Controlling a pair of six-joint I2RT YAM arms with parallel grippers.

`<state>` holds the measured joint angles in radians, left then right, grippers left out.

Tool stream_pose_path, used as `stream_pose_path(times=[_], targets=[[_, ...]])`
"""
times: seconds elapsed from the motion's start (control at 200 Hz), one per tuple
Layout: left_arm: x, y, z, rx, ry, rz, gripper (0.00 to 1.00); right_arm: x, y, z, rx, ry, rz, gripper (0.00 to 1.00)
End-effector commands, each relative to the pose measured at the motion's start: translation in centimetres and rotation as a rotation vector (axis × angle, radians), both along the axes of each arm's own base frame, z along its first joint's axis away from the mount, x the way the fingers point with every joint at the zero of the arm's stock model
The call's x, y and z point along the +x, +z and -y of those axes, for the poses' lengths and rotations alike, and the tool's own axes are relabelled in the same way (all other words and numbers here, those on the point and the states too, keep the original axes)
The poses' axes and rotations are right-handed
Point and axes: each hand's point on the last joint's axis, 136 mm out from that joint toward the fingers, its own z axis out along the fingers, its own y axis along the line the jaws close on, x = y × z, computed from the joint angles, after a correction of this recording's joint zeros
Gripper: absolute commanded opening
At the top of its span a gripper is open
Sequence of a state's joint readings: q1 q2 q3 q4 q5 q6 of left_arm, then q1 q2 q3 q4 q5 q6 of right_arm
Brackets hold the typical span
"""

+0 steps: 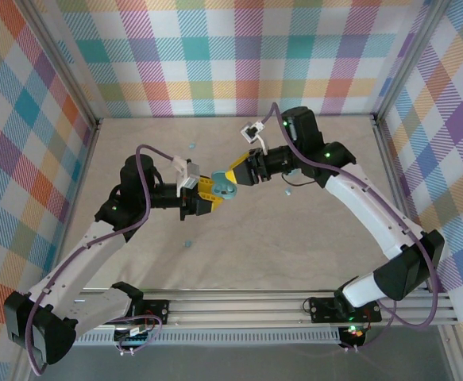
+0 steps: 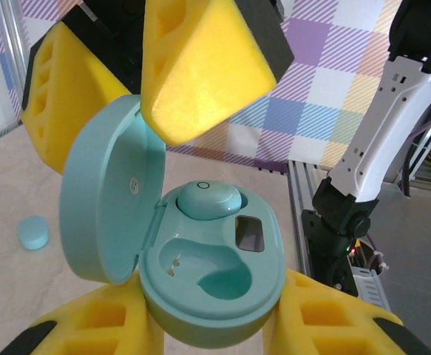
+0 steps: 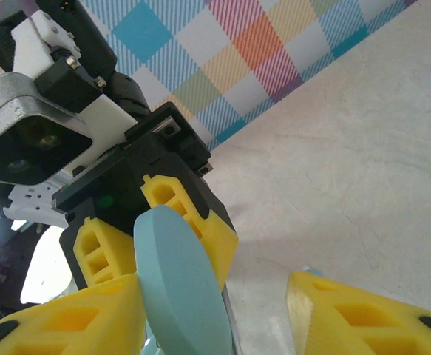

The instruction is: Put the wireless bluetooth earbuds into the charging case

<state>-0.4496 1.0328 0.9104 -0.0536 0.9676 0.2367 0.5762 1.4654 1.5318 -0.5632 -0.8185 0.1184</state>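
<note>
My left gripper (image 2: 215, 333) is clamped on the pale-blue oval plastic charging case (image 2: 222, 296), holding it steady for loading. Just above its fingers (image 2: 112, 325), one tiny pale-blue earbud (image 2: 208, 200) sits seated beside an empty socket (image 2: 208, 270). My right gripper (image 3: 215, 325), jaws apart, straddles the raised lid (image 3: 178, 288).

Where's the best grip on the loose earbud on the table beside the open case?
Take the earbud by its rounded side wall, from straight above. It lies flat on the table like a low puck, so only its sides offer opposing faces to pinch. It sits clear of the charging case, so the descent looks unobstructed.
</note>
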Motion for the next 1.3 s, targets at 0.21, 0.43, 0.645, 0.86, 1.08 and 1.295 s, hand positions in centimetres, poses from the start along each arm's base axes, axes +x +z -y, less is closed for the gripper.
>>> stream_pose_path(times=[0.21,0.43,0.645,0.86,1.08,1.295], targets=[[0.4,-0.8,-0.2,0.007,0.027,-0.002,0.25,1.9,0.2,0.6,0.005,-0.114,-0.004,0.62],[1.4,-1.6,-0.6,0.002,0.069,-0.023,0.25,3.0,-0.1,1.5,-0.001,-0.190,-0.055,0.63],[2.2,-2.3,-1.3,0.003,0.109,-0.043,0.25,3.8,-0.2,3.0,0.025,-0.301,-0.119,0.64],[2.8,-2.6,-1.5,-0.004,0.124,-0.059,0.25,2.5,-0.6,3.2,0.018,-0.285,-0.085,0.61],[2.6,-2.2,-1.3,-0.012,0.098,-0.065,0.25,-1.3,-3.4,0.9,-0.157,-0.133,0.244,0.70],[2.1,-1.7,-1.2,-0.017,0.074,-0.069,0.25,-1.3,-4.6,-0.1,-0.226,-0.078,0.351,0.74]])
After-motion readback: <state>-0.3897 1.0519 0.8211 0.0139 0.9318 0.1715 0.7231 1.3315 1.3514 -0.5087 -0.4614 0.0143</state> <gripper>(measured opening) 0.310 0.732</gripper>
